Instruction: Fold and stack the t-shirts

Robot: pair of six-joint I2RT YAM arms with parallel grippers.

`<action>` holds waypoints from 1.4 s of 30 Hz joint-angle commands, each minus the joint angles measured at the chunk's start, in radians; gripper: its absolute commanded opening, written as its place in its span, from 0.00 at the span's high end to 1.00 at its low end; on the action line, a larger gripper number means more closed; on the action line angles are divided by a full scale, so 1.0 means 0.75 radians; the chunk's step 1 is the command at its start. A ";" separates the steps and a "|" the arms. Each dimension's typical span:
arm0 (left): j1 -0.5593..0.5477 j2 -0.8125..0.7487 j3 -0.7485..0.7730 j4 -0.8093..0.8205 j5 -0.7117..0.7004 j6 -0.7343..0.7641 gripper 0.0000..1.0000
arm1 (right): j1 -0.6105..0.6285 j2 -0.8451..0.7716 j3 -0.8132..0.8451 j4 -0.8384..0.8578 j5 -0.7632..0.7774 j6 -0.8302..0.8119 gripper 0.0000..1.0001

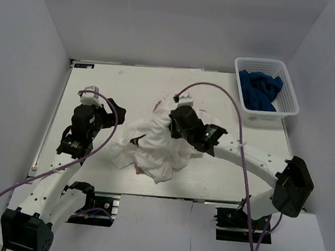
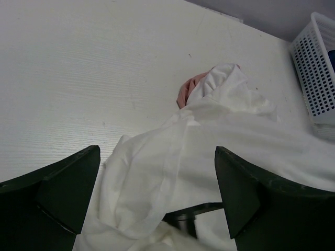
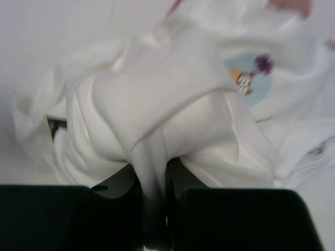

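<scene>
The white t-shirt (image 1: 154,145) lies crumpled in the middle of the table, its small coloured print (image 3: 250,72) showing in the right wrist view. The pink t-shirt (image 2: 187,90) lies mostly hidden under it; only small bits show, also in the top view (image 1: 157,105). My right gripper (image 1: 178,122) is shut on a pinched fold of the white t-shirt (image 3: 153,172) and holds it bunched up. My left gripper (image 1: 110,111) is open and empty at the left edge of the pile, with white cloth (image 2: 157,183) beyond its fingers (image 2: 57,193) but not between them.
A white basket (image 1: 289,90) holding blue cloth (image 1: 259,90) stands at the back right corner; its wall shows in the left wrist view (image 2: 320,63). Purple cables run along both arms. Bare table (image 1: 100,83) lies at the back left.
</scene>
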 commanded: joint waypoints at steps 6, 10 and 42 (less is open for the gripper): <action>-0.004 -0.015 -0.006 -0.010 -0.013 -0.010 0.00 | -0.105 -0.117 0.463 -0.075 0.537 -0.074 1.00; -0.004 0.010 -0.006 -0.010 -0.013 -0.010 0.00 | -0.193 -0.111 0.643 0.065 0.717 -0.211 1.00; -0.004 0.329 0.074 -0.016 0.000 0.027 0.00 | -1.254 0.670 0.964 -0.103 0.229 -0.295 0.23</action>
